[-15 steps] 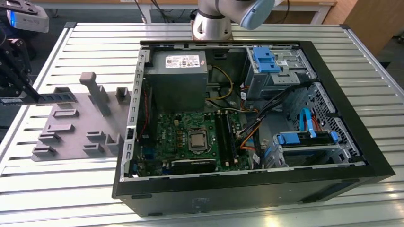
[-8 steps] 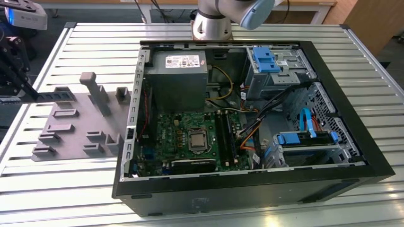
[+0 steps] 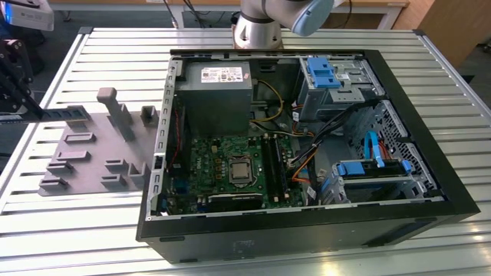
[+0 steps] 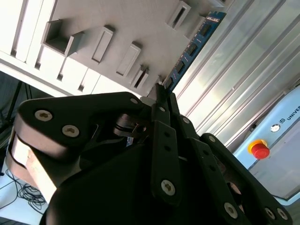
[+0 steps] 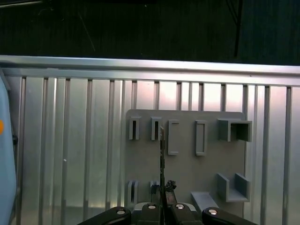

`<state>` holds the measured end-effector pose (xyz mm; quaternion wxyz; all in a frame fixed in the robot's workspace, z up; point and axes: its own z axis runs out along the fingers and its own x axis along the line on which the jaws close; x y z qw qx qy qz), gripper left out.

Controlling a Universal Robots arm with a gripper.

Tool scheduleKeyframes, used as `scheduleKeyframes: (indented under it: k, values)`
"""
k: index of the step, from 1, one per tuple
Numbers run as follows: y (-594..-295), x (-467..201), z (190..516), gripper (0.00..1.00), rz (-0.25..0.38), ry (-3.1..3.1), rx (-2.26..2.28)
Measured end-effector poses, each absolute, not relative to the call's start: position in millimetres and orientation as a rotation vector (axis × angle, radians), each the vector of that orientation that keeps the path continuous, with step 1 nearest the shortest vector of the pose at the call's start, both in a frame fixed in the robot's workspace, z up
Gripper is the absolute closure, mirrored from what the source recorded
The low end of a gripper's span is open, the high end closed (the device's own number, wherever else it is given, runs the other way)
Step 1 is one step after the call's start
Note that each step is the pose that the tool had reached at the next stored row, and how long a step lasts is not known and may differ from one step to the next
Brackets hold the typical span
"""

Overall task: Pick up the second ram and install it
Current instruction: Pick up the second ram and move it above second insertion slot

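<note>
Tool (image 4: 162,92) fingers are pressed together around the middle of the ram stick (image 4: 190,49), which sticks out on both sides of them. In the exterior view the tool (image 3: 31,109) sits at the exterior view's left edge, its body cut off by the frame. The ram stick (image 3: 68,114) reaches out level from it, long axis running left to right and one end pointing toward the open computer case (image 3: 307,233). The stick hangs over the far part of the grey holder tray (image 3: 84,155) on the slatted desk (image 3: 84,241); it does not touch the tray. In the second wrist view its chip-covered face shows, with a pale label at one end. In the first wrist view the stick (image 5: 161,159) is seen edge-on, a thin dark line over the tray (image 5: 187,173), above the tool (image 5: 161,206).
</note>
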<state>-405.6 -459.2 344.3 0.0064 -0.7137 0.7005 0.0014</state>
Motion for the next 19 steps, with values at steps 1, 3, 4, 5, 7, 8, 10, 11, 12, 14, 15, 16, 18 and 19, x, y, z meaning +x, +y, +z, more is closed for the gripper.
scheduleKeyframes:
  k: [1, 3, 4, 5, 7, 8, 10, 11, 12, 14, 15, 16, 18, 19]
  values:
    - [-459.2, -405.6, 345.1, 0.86, 0.004, 2.192, -2.233]
    - [-459.1, -405.6, 346.9, 0.86, 0.004, 2.192, -2.233]
    - [-459.2, -405.6, 347.7, 0.86, 0.004, 2.192, -2.233]
    - [-459.2, -405.6, 348.6, 0.86, 0.004, 2.192, -2.233]
    - [-459.1, -405.6, 350.5, 0.86, 0.004, 2.192, -2.233]
    - [-459.1, -405.7, 351.3, 0.86, 0.004, 2.192, -2.233]
    - [-459.1, -405.6, 353.1, 0.86, 0.004, 2.192, -2.233]
    - [-459.2, -405.6, 353.9, 0.86, 0.004, 2.192, -2.233]
    - [-459.2, -405.6, 354.8, 0.86, 0.004, 2.192, -2.233]
    - [-459.2, -405.7, 356.4, 0.86, 0.004, 2.192, -2.233]
    - [-459.2, -405.7, 357.1, 0.86, 0.004, 2.192, -2.233]
    - [-459.2, -405.6, 357.9, 0.86, 0.004, 2.192, -2.233]
    - [-459.2, -405.7, 359.4, 0.86, 0.004, 2.192, -2.233]
    - [-459.1, -405.6, 360.4, 0.86, 0.004, 2.192, -2.233]
